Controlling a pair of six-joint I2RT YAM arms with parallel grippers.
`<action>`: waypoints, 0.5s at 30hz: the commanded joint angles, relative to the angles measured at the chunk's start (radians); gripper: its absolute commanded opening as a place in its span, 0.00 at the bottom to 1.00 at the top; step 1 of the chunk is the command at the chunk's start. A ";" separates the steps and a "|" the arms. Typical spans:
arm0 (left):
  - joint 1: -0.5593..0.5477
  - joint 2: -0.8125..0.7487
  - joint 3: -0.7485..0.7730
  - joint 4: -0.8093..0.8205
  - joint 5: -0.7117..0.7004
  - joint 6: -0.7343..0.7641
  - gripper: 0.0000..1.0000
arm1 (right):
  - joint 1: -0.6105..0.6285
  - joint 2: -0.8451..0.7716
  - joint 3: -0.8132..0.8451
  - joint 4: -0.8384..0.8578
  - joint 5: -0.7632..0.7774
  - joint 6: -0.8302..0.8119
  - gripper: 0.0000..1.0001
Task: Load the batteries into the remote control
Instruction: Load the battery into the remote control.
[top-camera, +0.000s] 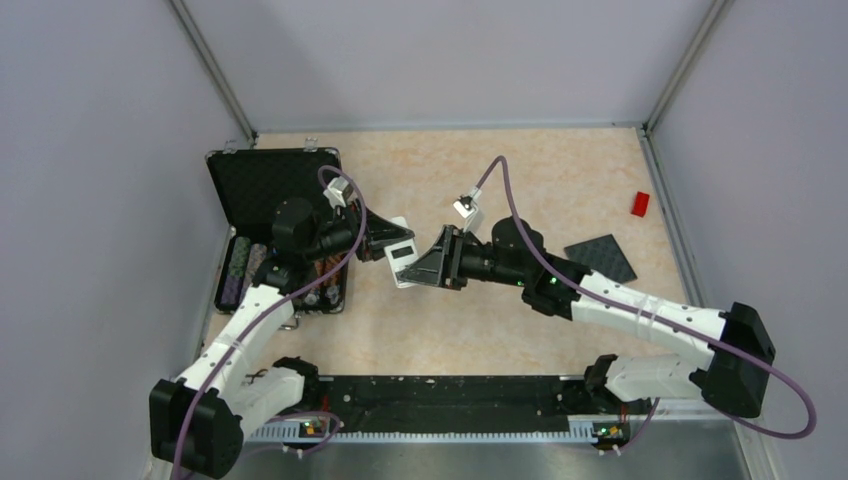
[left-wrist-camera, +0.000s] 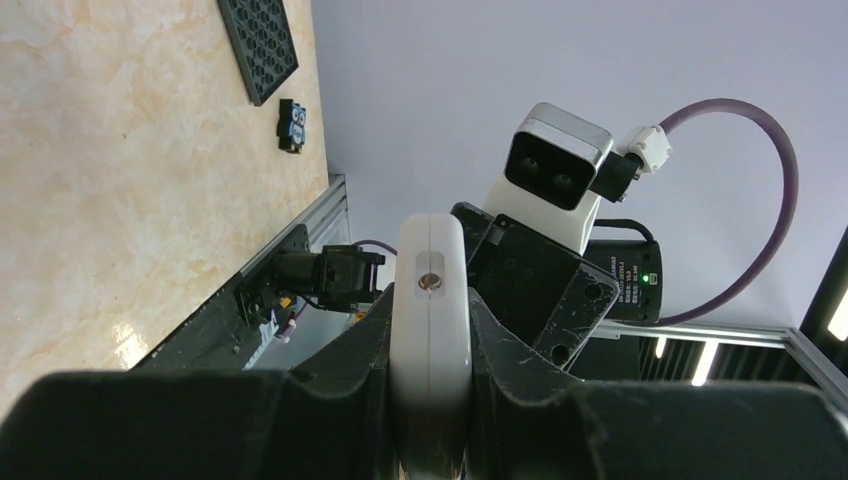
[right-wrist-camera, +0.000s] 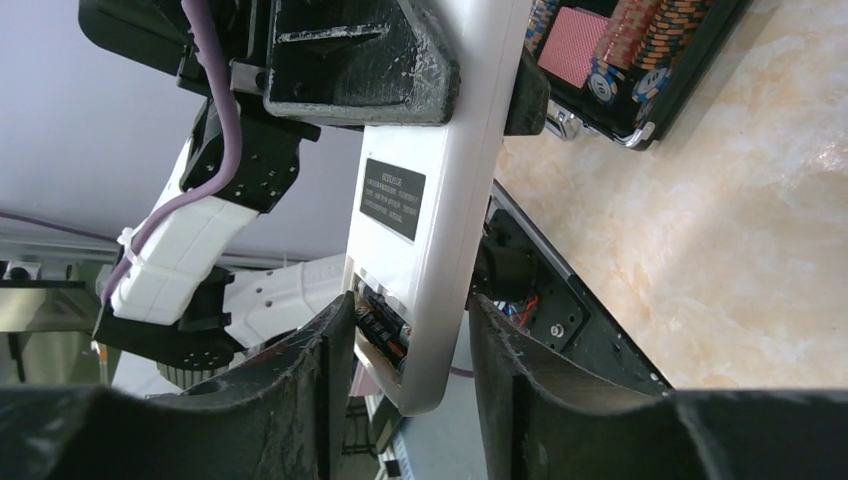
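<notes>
My left gripper (top-camera: 385, 240) is shut on the white remote control (top-camera: 402, 254) and holds it above the table. In the left wrist view the remote's (left-wrist-camera: 431, 300) narrow edge sits clamped between both fingers of that gripper (left-wrist-camera: 431, 345). My right gripper (top-camera: 425, 268) is open around the remote's free end (right-wrist-camera: 440, 200). The back of the remote shows a black label and an open compartment with a dark battery (right-wrist-camera: 381, 328) in it. The right gripper's left finger (right-wrist-camera: 335, 345) touches the battery; the other finger stands a little off the remote. A second battery is not visible.
An open black case (top-camera: 270, 185) with colourful chips (top-camera: 245, 270) lies at the left, just behind the left arm. A dark flat plate (top-camera: 600, 257) lies just behind the right arm. A red block (top-camera: 640, 203) lies near the right wall.
</notes>
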 joint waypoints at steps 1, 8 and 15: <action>-0.003 -0.028 0.042 0.031 -0.001 0.009 0.00 | 0.009 0.016 0.006 -0.020 0.006 -0.028 0.41; -0.002 -0.030 0.048 0.031 -0.001 0.008 0.00 | 0.010 0.028 0.017 -0.064 0.017 -0.039 0.23; -0.003 -0.028 0.046 0.030 -0.008 0.030 0.00 | 0.009 -0.019 0.020 -0.059 0.032 -0.029 0.76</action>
